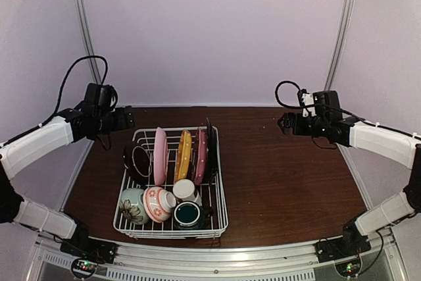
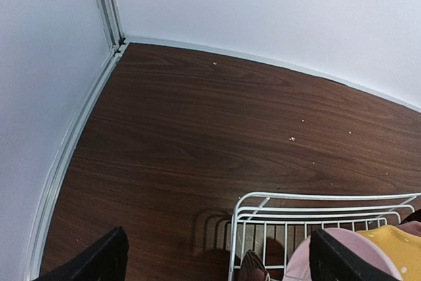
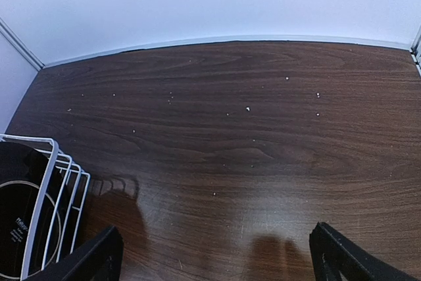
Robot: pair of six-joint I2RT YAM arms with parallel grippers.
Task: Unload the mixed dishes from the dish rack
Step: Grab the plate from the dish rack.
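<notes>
The white wire dish rack [image 1: 223,210] stands left of centre on the table. On edge in its tines are a pink plate [image 1: 160,156], a yellow plate [image 1: 183,156], a polka-dot plate [image 1: 200,154] and a black plate [image 1: 212,146]. A dark bowl [image 1: 137,162] leans at the left. Along the front lie a pale-green bowl [image 1: 133,206], a pink-white bowl [image 1: 158,203], a white cup [image 1: 185,190] and a teal mug [image 1: 187,214]. My left gripper [image 1: 125,118] hovers open above the rack's far left corner [image 2: 263,197]. Far right of the rack, my right gripper [image 1: 284,123] is open and empty.
Dark wooden table [image 1: 289,182] with pale walls on three sides. The left wrist view shows the pink plate [image 2: 304,261] and yellow plate [image 2: 388,238] below. The right wrist view shows the rack's corner [image 3: 46,182] and the black plate [image 3: 20,222] at its left edge.
</notes>
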